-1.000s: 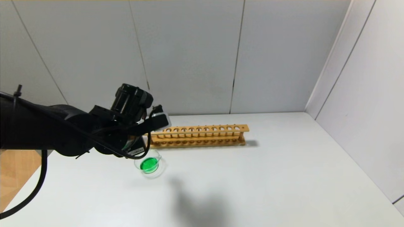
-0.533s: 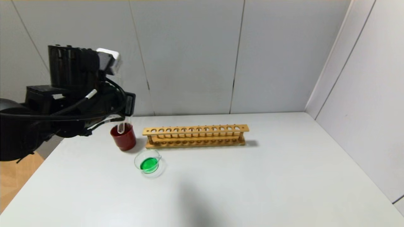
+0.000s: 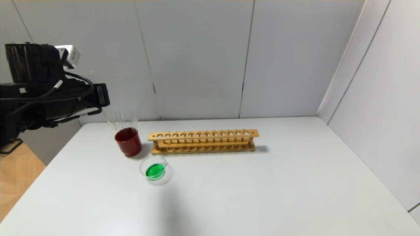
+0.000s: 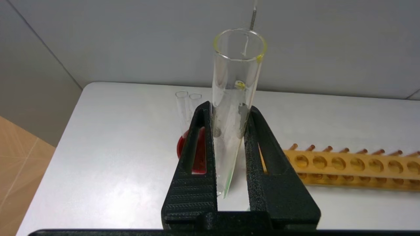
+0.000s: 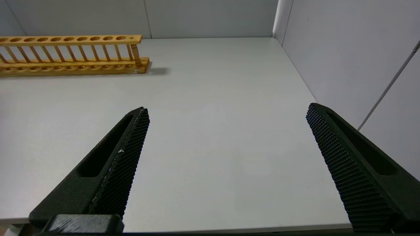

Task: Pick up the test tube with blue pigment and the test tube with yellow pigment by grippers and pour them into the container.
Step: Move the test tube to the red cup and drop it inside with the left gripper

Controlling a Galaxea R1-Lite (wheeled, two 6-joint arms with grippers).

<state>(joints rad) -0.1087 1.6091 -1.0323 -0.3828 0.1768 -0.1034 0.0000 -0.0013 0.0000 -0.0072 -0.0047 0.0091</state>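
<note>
On the white table (image 3: 262, 190), a wooden rack (image 3: 203, 141) faces grey walls (image 3: 197, 59).

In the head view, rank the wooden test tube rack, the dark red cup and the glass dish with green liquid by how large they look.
1. Wooden test tube rack, by far the longest.
2 and 3. Dark red cup and glass dish look about equally wide. The cup stands taller, but the dish sits nearer the camera, so I would not rank them.

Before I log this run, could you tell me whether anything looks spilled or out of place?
Nothing is spilled. The container holds green liquid, and the left gripper holds a nearly empty tube with yellow traces.
</note>
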